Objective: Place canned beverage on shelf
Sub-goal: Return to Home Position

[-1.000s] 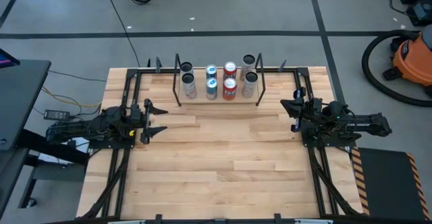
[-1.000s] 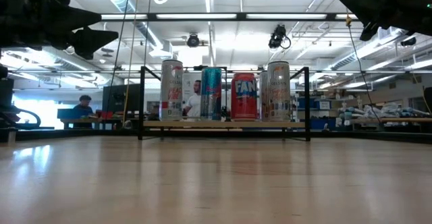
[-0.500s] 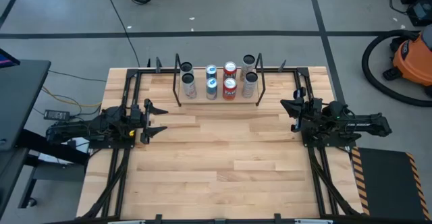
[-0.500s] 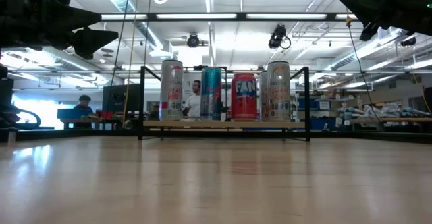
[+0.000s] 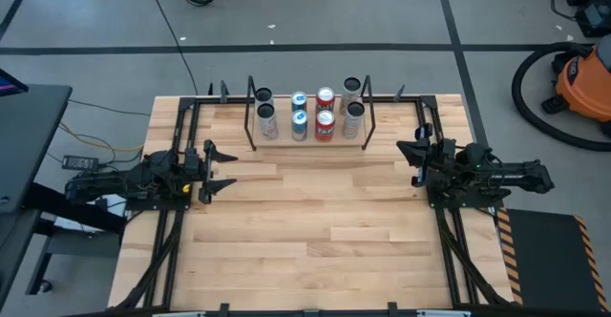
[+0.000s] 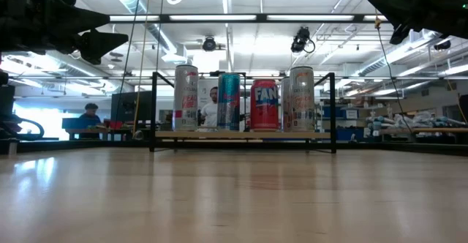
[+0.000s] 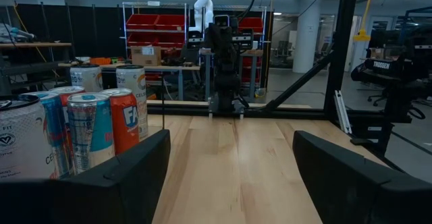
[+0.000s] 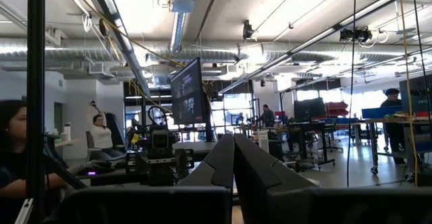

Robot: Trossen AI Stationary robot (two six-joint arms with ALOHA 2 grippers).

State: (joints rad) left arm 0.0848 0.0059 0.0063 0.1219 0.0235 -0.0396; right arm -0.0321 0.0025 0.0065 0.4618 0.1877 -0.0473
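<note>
Cans (image 5: 325, 124) on the shelf (image 5: 310, 143) are judged stiff, slick and tippy, best gripped mid-body; the left gripper (image 5: 227, 170) is spread wide, the right gripper (image 5: 401, 147) closed on nothing.

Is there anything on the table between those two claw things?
No, just bare wood: in the high view the table between the left end effector and the right end effector holds nothing. The shelf with its cans stands farther back.

Few readable marks.
The red can (image 6: 265, 105) left of frame centre reads "FA"; the white can (image 7: 20, 146) at lower left shows "FIT"; a dark housing (image 7: 388, 65) at right reads "TROSSEN".
</note>
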